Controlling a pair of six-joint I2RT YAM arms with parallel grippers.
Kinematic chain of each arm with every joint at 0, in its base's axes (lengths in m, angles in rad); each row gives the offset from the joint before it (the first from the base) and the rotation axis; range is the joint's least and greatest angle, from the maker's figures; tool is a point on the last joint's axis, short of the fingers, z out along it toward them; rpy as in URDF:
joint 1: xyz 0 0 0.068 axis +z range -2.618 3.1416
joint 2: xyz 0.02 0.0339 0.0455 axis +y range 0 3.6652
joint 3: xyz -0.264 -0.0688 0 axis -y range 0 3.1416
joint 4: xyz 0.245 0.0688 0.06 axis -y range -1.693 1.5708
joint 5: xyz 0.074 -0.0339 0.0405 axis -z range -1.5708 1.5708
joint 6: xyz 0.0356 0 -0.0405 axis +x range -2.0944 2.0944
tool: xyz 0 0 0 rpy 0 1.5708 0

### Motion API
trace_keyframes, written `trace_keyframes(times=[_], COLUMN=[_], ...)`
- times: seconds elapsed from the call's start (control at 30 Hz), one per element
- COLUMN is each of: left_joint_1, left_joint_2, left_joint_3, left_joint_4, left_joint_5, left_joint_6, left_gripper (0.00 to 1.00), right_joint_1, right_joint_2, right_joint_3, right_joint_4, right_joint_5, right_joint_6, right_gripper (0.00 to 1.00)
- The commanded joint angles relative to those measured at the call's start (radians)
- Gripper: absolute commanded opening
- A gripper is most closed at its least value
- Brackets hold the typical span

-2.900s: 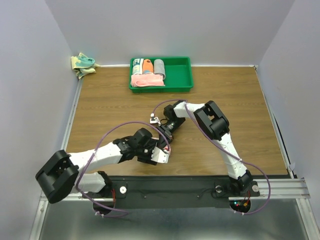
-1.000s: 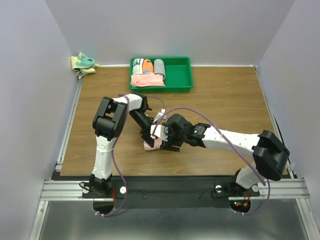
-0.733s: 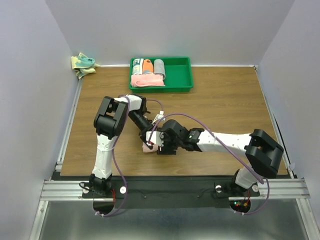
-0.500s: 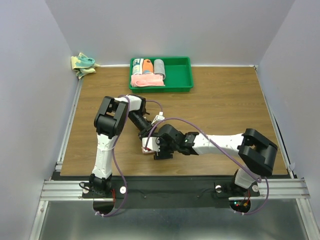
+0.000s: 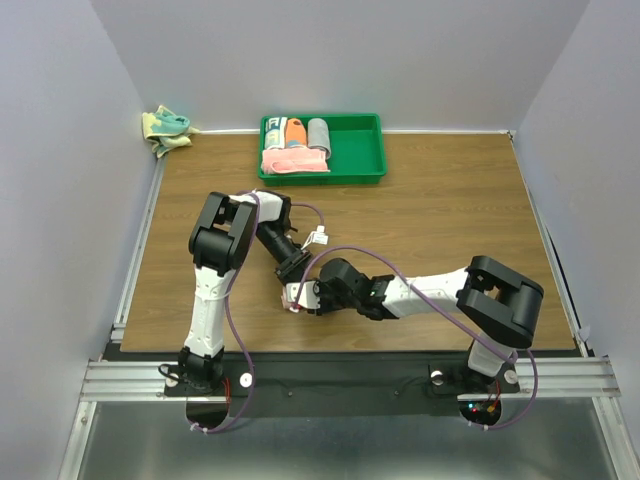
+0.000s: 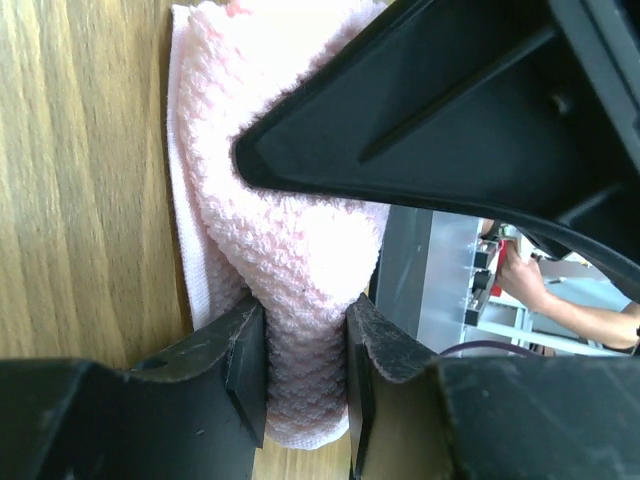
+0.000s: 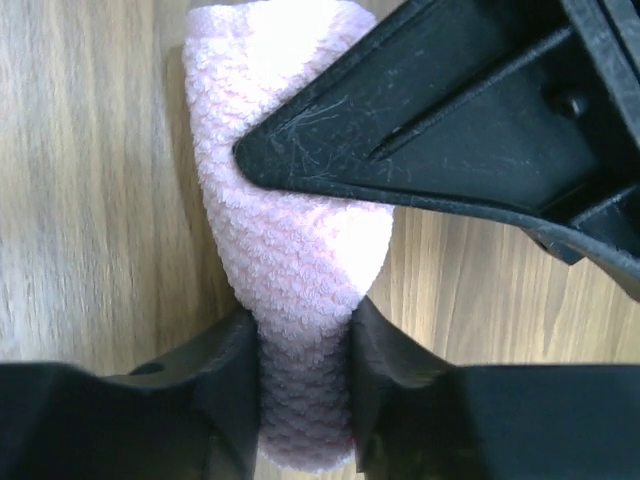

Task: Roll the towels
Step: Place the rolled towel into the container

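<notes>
1. The left jaws are pinched narrow on the pink towel [image 6: 290, 250]. One side presses on each side of the cloth, and the cloth is squeezed thin between them.
2. The right jaws hold the same pink towel [image 7: 290, 240]. They are narrow too, and the soft cloth gets thinner where they pinch it.
3. The towel is a thick, bumpy lump. It lies on the wood of the counter [image 5: 450, 220]. In the left wrist view, a thin flat edge of the towel sticks out along one side and lies on the wood.
4. From above, only a small bit of pink shows. It sits between the two sets of jaws, near the front edge of the counter and a bit left of the middle.
5. The left arm [image 5: 215, 260] goes up from its base, then bends and reaches down to the towel from the back.
6. The right arm [image 5: 430, 290] lies low and reaches across to the left to get to the towel.
7. A green tray [image 5: 370, 165] sits at the back of the counter, its front left corner close to the left arm. In its left part three rolls stand side by side: a white and green roll [image 5: 274, 132], an orange roll [image 5: 294, 131] and a grey roll [image 5: 318, 132]. A pink cloth [image 5: 292, 161] lies just in front of them.
8. The teal and yellow towel [image 5: 165, 130] lies crumpled in the far left corner, beside the wall. It is not rolled.
</notes>
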Motion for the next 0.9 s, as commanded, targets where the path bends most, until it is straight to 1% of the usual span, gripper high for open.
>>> trace_keyframes(times=[0.0, 0.03, 0.07, 0.1, 0.13, 0.2, 0.23, 0.27, 0.33, 0.4, 0.43, 0.47, 0.53, 0.57, 0.6, 0.63, 0.73, 0.77, 0.87], left_joint_1=[0.010, 0.013, 0.022, 0.022, 0.034, 0.049, 0.068, 0.077, 0.123, 0.158, 0.193, 0.212, 0.259, 0.260, 0.286, 0.298, 0.312, 0.312, 0.312], left_joint_2=[0.049, 0.034, 0.021, 0.006, -0.032, -0.071, -0.115, -0.138, -0.207, -0.247, -0.288, -0.307, -0.368, -0.390, -0.413, -0.459, -0.555, -0.578, -0.664], left_joint_3=[-0.002, -0.002, -0.002, -0.002, -0.008, -0.012, -0.011, -0.012, -0.009, 0.006, 0.009, 0.015, 0.030, 0.032, 0.028, 0.021, -0.031, -0.044, -0.115], left_joint_4=[0.206, 0.207, 0.207, 0.207, 0.210, 0.210, 0.210, 0.210, 0.210, 0.210, 0.210, 0.210, 0.216, 0.224, 0.233, 0.264, 0.330, 0.344, 0.411], left_joint_5=[-0.216, -0.209, -0.190, -0.182, -0.181, -0.187, -0.195, -0.201, -0.213, -0.210, -0.207, -0.202, -0.178, -0.167, -0.143, -0.133, -0.113, -0.107, -0.064], left_joint_6=[0.091, 0.091, 0.090, 0.087, 0.084, 0.074, 0.064, 0.062, 0.051, 0.028, 0.022, 0.018, -0.008, -0.022, -0.039, -0.076, -0.125, -0.154, -0.238], left_gripper=[0.40, 0.43, 0.51, 0.54, 0.61, 0.65, 0.68, 0.68, 0.75, 0.77, 0.78, 0.98, 0.99, 0.99, 0.99, 0.99, 0.99, 0.99, 0.99], right_joint_1=[0.007, 0.007, 0.006, 0.001, -0.005, -0.019, -0.036, -0.046, -0.085, -0.111, -0.140, -0.154, -0.207, -0.232, -0.258, -0.310, -0.396, -0.453, -0.548], right_joint_2=[0.067, 0.076, 0.075, 0.069, 0.052, 0.030, 0.015, 0.003, -0.011, -0.026, -0.030, -0.031, -0.030, -0.028, -0.028, -0.028, -0.042, -0.043, -0.045], right_joint_3=[-0.052, -0.055, -0.058, -0.058, -0.055, -0.048, -0.031, -0.025, -0.008, 0.014, 0.020, 0.037, 0.061, 0.075, 0.099, 0.116, 0.193, 0.217, 0.357], right_joint_4=[0.020, 0.018, 0.012, 0.003, -0.027, -0.069, -0.121, -0.143, -0.209, -0.270, -0.302, -0.313, -0.350, -0.358, -0.364, -0.368, -0.381, -0.387, -0.411], right_joint_5=[-0.037, -0.040, -0.063, -0.063, -0.083, -0.118, -0.128, -0.143, -0.201, -0.252, -0.269, -0.281, -0.331, -0.350, -0.399, -0.410, -0.439, -0.436, -0.390], right_joint_6=[0.014, 0.026, 0.050, 0.050, 0.076, 0.116, 0.132, 0.151, 0.208, 0.274, 0.299, 0.328, 0.427, 0.469, 0.545, 0.585, 0.722, 0.759, 0.857], right_gripper=[0.26, 0.20, 0.15, 0.09, 0.00, 0.01, 0.01, 0.01, 0.01, 0.01, 0.01, 0.01, 0.01, 0.01, 0.01, 0.01, 0.01, 0.00, 0.01])
